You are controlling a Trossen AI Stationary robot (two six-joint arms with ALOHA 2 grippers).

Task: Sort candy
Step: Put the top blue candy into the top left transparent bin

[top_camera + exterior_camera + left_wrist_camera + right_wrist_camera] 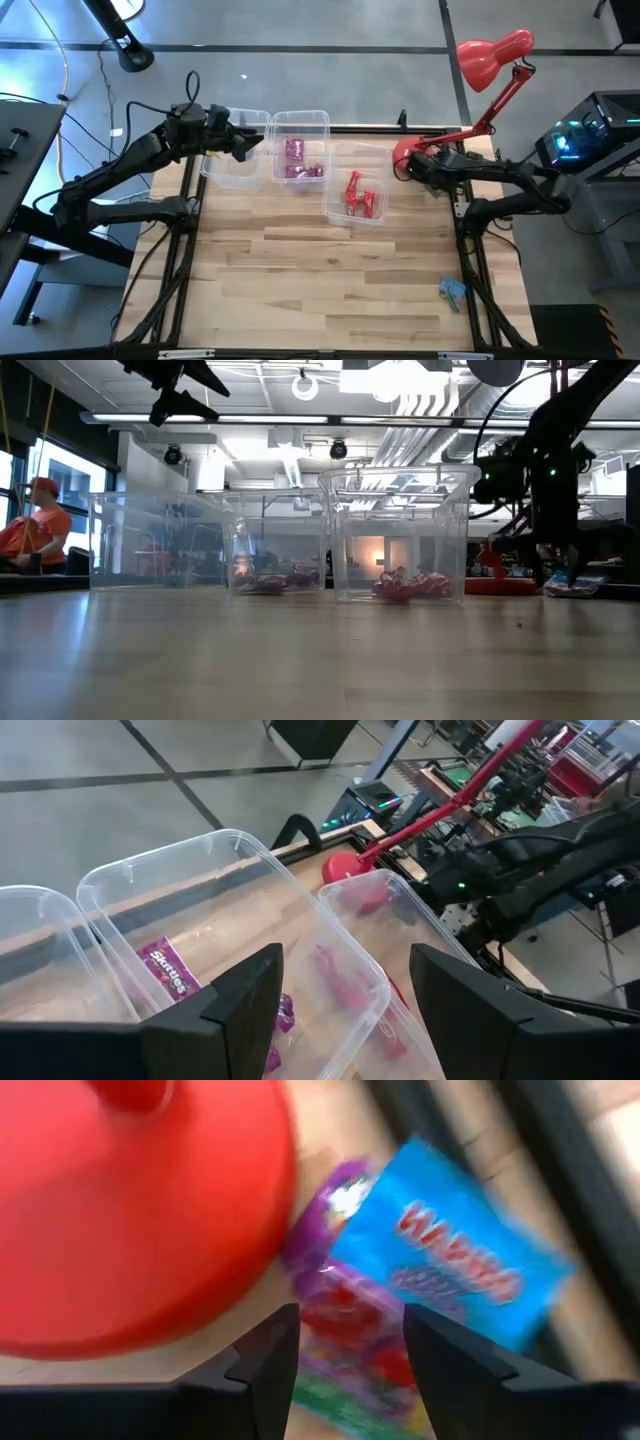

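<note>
Three clear bins stand along the table's far side. The left bin (232,176) shows no candy, the middle bin (300,118) holds purple-pink candy (300,160), and the right bin (340,214) holds red candy (360,196). My left gripper (255,147) is open in the air between the left and middle bins, and its wrist view looks down on the purple packets (168,972). My right gripper (402,168) is open by the red lamp's base (130,1210). Its fingers stand on either side of a purple candy (340,1285) lying next to a blue candy (450,1260).
The red desk lamp (490,60) stands at the far right corner, its base (410,150) close to my right gripper. Another blue candy (452,289) lies near the table's right edge, toward the near side. A person in orange (35,525) sits beyond the table.
</note>
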